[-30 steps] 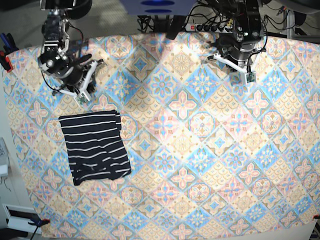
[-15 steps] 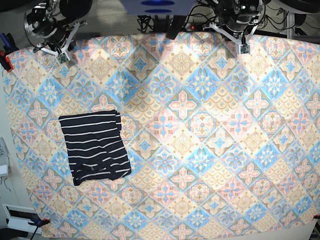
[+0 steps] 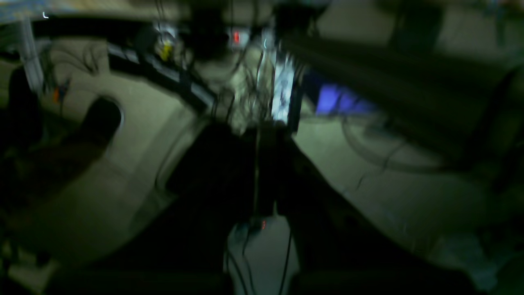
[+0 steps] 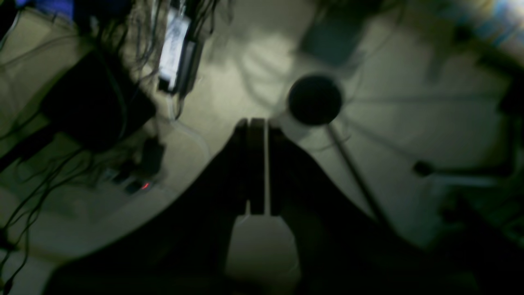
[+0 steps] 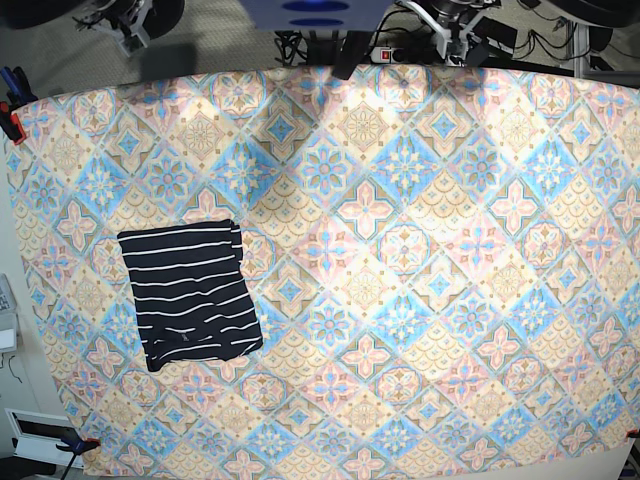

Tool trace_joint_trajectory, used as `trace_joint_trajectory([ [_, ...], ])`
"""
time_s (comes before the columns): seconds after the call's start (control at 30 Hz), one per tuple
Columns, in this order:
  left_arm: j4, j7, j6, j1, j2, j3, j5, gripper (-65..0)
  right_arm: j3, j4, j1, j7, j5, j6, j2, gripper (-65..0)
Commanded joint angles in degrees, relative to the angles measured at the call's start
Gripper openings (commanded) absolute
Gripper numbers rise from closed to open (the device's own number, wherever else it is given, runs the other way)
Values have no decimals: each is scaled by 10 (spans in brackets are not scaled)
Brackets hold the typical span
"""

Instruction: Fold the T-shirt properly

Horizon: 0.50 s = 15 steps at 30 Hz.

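Note:
The T-shirt point(image 5: 190, 295), dark with thin white stripes, lies folded into a compact rectangle on the left part of the patterned tablecloth point(image 5: 420, 260). Both arms are pulled back past the table's far edge, the right arm point(image 5: 128, 12) at top left and the left arm point(image 5: 452, 18) at top right, both far from the shirt. In the left wrist view my left gripper point(image 3: 257, 135) is shut on nothing, over dim floor and cables. My right gripper point(image 4: 254, 122) is likewise shut and empty, its fingers pressed together. Neither wrist view shows the shirt.
A power strip point(image 5: 392, 52) and tangled cables lie behind the table's far edge. Red clamps point(image 5: 10, 122) pin the cloth at the left side. The wrist views are dark and blurred, showing floor, wires and a round dark base point(image 4: 314, 99).
Both arms have drawn back from over the table's far corners to beyond its far edge, nearly out of the base view. The folded T-shirt has not moved.

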Motion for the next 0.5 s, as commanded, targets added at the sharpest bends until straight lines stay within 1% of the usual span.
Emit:
trace_joint_trajectory([
  [0.0,-14,-7,-1,6,-6,7,0,-650,3,-15,-7,4,2,1,5,-636],
  [0.1,-93,-47,-1,-22,-7,14,2,-650,1,-100,-2,4,2,1,6,-636],
  [0.17,-173,-69,-1,-49,-5,14,2,-650,-3,-158,48,5,2,1,6,-636],
  [0.27,-263,-102,-1,-86,-3,24,1,-650,-7,-253,88,12,2,1,5,-636],
  [0.33,-308,-138,0,-102,-1,40,1,-650,-10,-307,112,52,1,1,5,-636],
  [0.4,-358,-169,1,-121,0,52,1,-650,-27,-363,138,104,1,1,5,-636],
  [0.47,-413,-189,1,-146,0,62,1,-650,-39,-417,164,139,0,1,5,-636],
])
